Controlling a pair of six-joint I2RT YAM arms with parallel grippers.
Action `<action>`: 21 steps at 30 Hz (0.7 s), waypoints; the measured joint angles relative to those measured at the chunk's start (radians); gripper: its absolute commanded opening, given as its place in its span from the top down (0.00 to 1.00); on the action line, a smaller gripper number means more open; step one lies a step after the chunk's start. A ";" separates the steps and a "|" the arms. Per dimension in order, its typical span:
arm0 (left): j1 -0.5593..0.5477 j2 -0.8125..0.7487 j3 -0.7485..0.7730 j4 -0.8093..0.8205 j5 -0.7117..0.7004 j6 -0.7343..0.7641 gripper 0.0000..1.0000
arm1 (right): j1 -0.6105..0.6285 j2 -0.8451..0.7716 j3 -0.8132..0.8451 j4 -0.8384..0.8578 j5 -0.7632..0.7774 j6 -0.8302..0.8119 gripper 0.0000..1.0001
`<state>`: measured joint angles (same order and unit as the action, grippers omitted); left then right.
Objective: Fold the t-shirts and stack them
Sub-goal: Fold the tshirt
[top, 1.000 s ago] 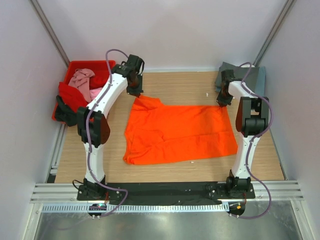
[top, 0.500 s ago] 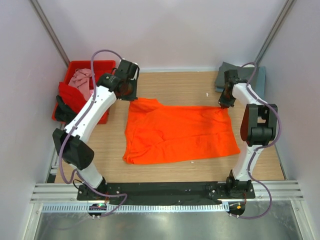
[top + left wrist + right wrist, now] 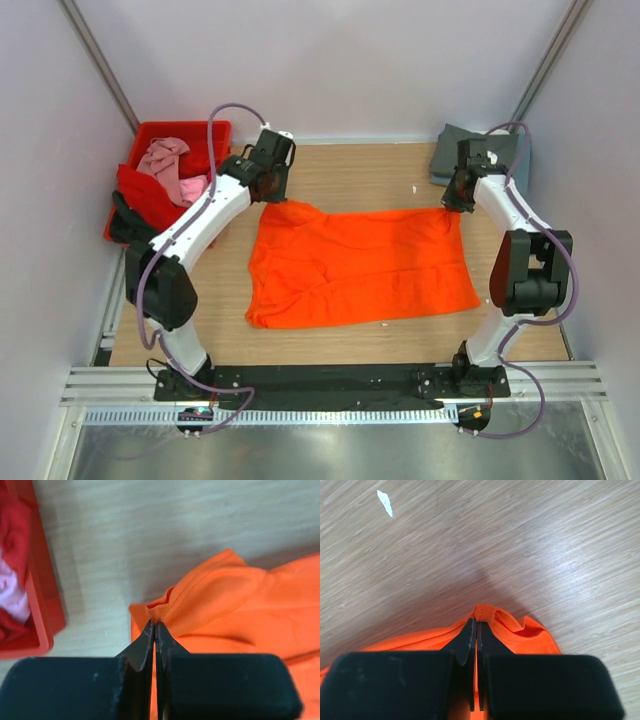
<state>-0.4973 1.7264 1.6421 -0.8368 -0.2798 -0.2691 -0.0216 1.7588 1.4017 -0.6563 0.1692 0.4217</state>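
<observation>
A bright orange t-shirt (image 3: 360, 265) lies spread on the wooden table. My left gripper (image 3: 274, 192) is shut on its far left corner; in the left wrist view the hem (image 3: 165, 602) is pinched at the left gripper's (image 3: 154, 624) tips. At the shirt's far right corner my right gripper (image 3: 456, 203) is shut on the cloth (image 3: 492, 616), with the right gripper (image 3: 476, 621) holding a small bunched fold. Pink (image 3: 165, 160) and red (image 3: 145, 195) shirts lie in the crate. A dark grey shirt (image 3: 452, 150) rests folded at the far right.
A red plastic crate (image 3: 140, 140) stands at the far left against the wall. A white scrap (image 3: 385, 503) lies on the wood beyond the right gripper. Grey walls close in the table on three sides.
Both grippers have stayed shut on the far corners while the arms swung. The far edge of the orange shirt lies about where it was, with its right corner a little farther right.
</observation>
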 measured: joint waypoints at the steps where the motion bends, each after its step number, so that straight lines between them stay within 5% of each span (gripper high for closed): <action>1: 0.000 0.027 0.026 0.018 -0.003 0.015 1.00 | 0.000 0.000 0.000 0.008 -0.001 0.000 0.99; 12: 0.000 0.217 0.123 0.153 -0.016 0.148 1.00 | 0.000 0.055 0.072 0.023 -0.004 -0.002 0.99; 21: -0.027 0.106 -0.004 0.190 -0.034 0.174 1.00 | -0.001 0.029 0.000 0.035 0.003 -0.013 0.99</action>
<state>-0.5243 1.8328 1.6379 -0.6472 -0.3138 -0.0956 -0.0227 1.7878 1.4021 -0.6212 0.1722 0.4084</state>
